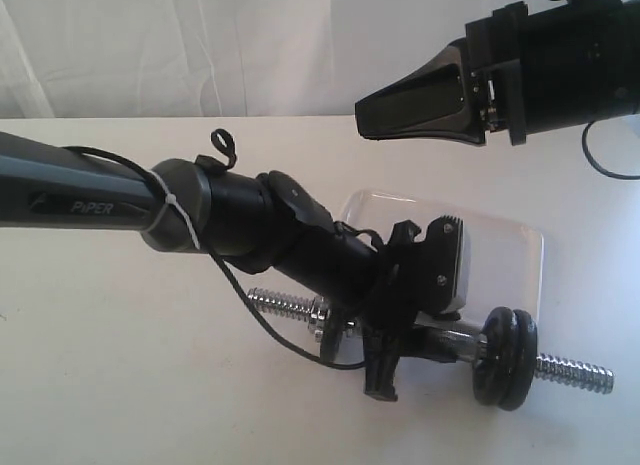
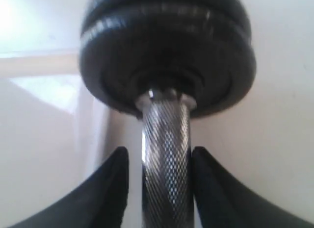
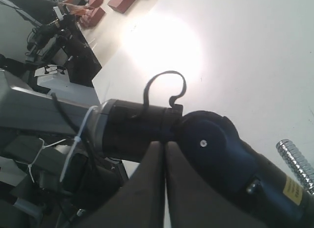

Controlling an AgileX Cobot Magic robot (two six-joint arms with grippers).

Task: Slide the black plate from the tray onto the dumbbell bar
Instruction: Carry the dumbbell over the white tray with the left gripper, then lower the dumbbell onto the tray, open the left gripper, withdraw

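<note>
White table [image 1: 120, 385], white curtain behind.

Left arm [image 1: 100, 200] comes in from the left edge of the room view and slopes down to the lower middle. It sits low, likely so the wrist stays in line with the bar.

Right gripper [image 1: 368, 120] hangs in the upper right, high off the table, jaws pressed flat together with nothing between them. I take it as parked clear of the work.

Tray [image 1: 520, 250] lies right of centre behind the bar. No plate shows on the part the arm leaves visible.

Dumbbell bar [image 1: 575, 370] lies on the table across the lower frame, with threaded tips at lower middle and lower right.

Black plate [image 1: 505, 357] is already on the bar, stacked with its fellows just inside the right-hand thread. The job looks all but done.

Left gripper [image 2: 160, 157] straddles the knurled shaft just beside the stack. Light shows between one of the fingers [image 2: 115, 184] and the steel, so it reads as released, not clenched.
</note>
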